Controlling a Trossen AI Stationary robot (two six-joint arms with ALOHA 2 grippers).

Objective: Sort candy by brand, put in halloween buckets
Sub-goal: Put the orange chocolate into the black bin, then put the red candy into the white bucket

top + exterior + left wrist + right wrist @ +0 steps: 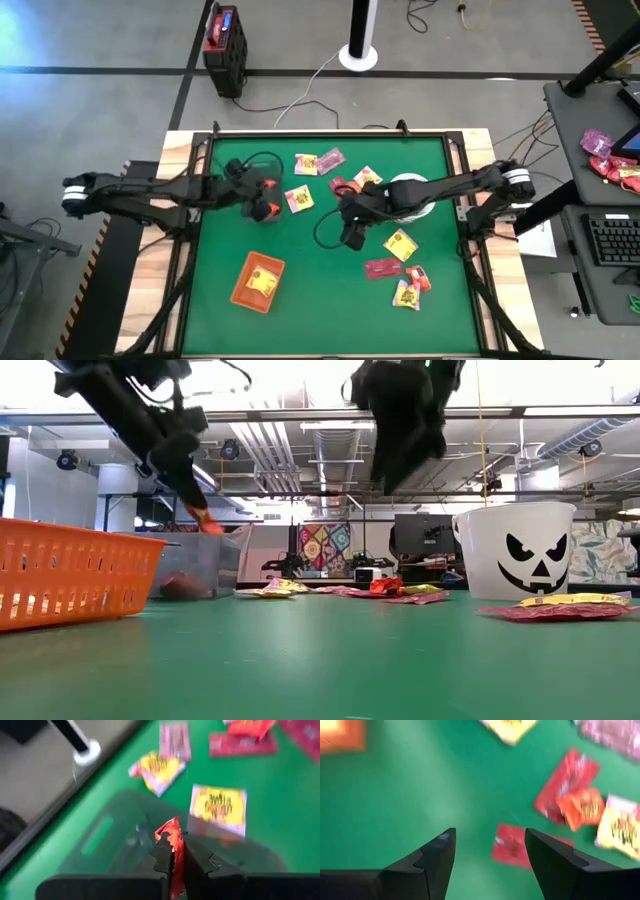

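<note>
My left gripper (264,198) hangs over the dark translucent tub (112,837), which also shows in the low view as a grey tub (205,565), and it is shut on a red candy wrapper (172,836). My right gripper (490,855) is open above the green table, its fingers spread over a red candy (512,846) lying flat without touching it; in the high view it sits near the table's middle (352,236). The white pumpkin-face bucket (525,550) stands right of it. The orange tray (258,282) holds a yellow candy (263,282). My left gripper pinches the red wrapper between its two fingers, and the wrapper's crinkled top edge (169,827) sticks out past the fingertips. The fingers slant downward, and the candy (205,520) is lifted clear above the tub.
Loose candies lie on the mat: yellow and pink ones near the far edge (318,161), a yellow one (299,198) beside the tub, a yellow one (400,243) and a cluster (410,285) toward the near right. A red-and-black box (224,40) stands on the floor beyond the table.
</note>
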